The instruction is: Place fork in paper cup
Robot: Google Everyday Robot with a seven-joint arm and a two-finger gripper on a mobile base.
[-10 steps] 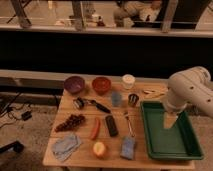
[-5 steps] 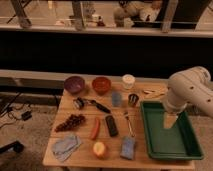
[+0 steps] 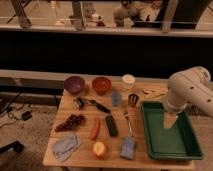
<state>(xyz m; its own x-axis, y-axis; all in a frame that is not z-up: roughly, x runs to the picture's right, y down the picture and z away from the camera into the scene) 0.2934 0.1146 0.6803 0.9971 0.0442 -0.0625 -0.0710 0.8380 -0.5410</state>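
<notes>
The fork is a thin silver utensil lying flat near the middle of the wooden table, just right of a black bar. At the back of the table, the white paper cup stands upright. My gripper hangs point-down over the green tray on the right, well to the right of the fork and nearer than the cup. It is open and holds nothing.
Purple bowl and red bowl stand at the back. A blue-grey cup, dark metal cup, black-handled utensil, grapes, blue cloth, a peach-coloured fruit and sponge fill the table.
</notes>
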